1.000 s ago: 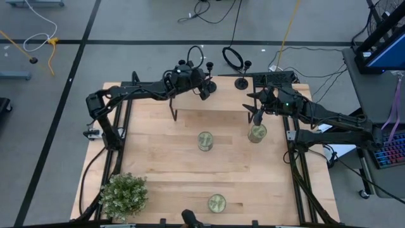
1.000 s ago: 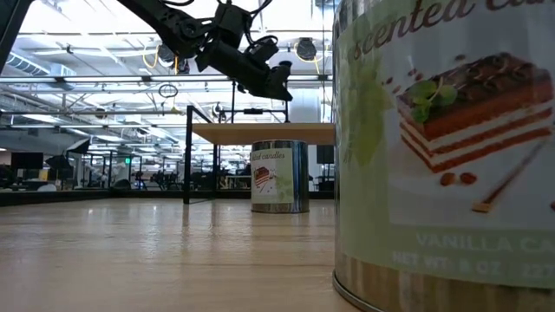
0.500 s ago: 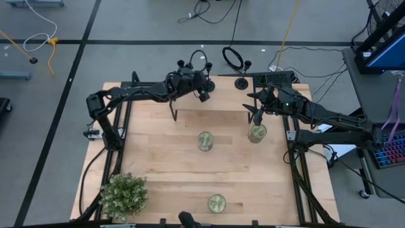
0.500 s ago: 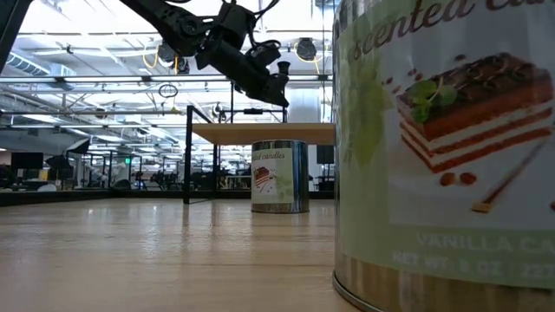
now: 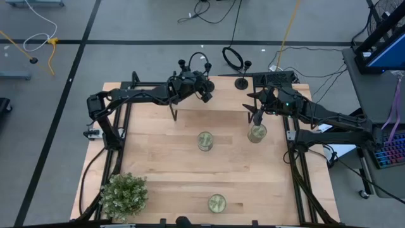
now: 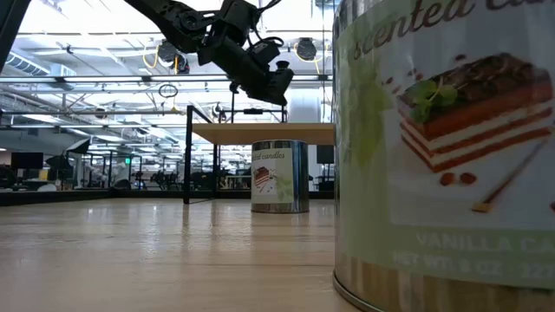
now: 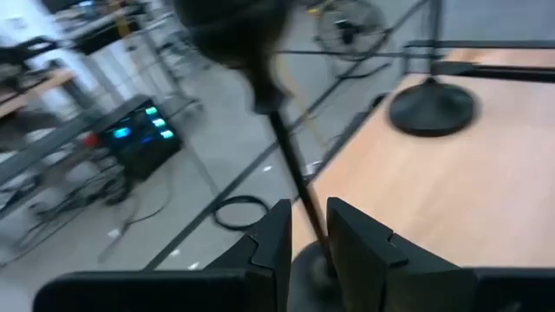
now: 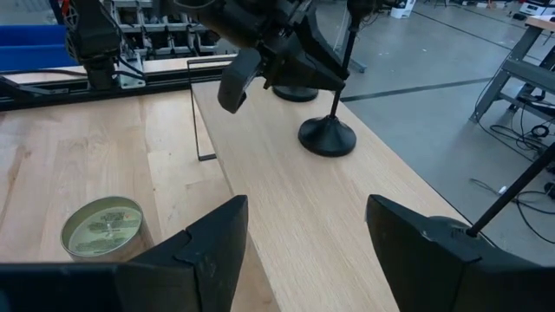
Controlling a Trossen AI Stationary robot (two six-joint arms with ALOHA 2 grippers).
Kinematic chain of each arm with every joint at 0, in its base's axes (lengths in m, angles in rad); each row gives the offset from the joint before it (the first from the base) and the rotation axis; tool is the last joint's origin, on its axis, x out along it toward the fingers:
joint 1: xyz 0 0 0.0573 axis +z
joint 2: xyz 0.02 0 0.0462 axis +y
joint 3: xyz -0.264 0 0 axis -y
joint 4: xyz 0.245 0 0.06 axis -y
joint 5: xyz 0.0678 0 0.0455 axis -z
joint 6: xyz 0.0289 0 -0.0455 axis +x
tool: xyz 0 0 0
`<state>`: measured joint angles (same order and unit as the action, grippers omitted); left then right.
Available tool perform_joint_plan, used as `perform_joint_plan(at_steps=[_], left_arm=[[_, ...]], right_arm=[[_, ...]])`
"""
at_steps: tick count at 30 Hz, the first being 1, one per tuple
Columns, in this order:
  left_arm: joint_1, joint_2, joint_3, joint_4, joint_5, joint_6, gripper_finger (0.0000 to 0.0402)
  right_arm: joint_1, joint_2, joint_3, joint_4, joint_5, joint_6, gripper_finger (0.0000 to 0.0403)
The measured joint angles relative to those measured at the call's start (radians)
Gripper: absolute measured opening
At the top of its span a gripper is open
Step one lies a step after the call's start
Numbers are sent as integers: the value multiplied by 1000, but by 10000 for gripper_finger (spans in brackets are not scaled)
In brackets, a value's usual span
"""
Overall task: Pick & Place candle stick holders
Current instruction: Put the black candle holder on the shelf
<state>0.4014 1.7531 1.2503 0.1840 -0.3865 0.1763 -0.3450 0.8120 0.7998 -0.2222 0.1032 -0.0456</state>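
Left gripper (image 7: 308, 234): my fingers narrow, pinching thin black stem of candle stick holder (image 7: 286, 156); round base probably just below fingertips, blurred. I'd lift straight, keep stem upright. Second holder (image 8: 327, 134) stands ahead on pale wood shelf (image 8: 286, 199). Right gripper (image 8: 303, 251) spread wide, idle; matte-black, flat-based.

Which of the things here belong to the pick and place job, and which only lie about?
Job: held holder, stem in the shut left gripper; standing holder at the table's far edge; third holder's base, partly hidden; open right gripper, waiting.
Lying about: right tin; middle tin; near tin; potted plant.
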Motion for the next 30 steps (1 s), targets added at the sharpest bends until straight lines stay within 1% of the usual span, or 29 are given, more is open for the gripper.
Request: perform_joint_plan(at_steps=[2, 8, 14, 22, 25, 30], left_arm=[[-5, 0, 0, -8, -34, -5, 81], [-35, 0, 0, -39, -38, -82, 81], [-57, 0, 0, -48, -69, -148, 81], [-47, 0, 0, -55, -69, -192, 81], [-31, 0, 0, -54, -47, -244, 81], [-9, 15, 1, -37, 52, -322, 81]], right_arm=[[0, 0, 0, 0, 0, 0, 228], [0, 0, 0, 0, 0, 0, 228], [0, 0, 0, 0, 0, 0, 228], [0, 0, 0, -1, -2, 32, 228], [0, 0, 0, -1, -2, 34, 228], [0, 0, 0, -1, -2, 34, 228]])
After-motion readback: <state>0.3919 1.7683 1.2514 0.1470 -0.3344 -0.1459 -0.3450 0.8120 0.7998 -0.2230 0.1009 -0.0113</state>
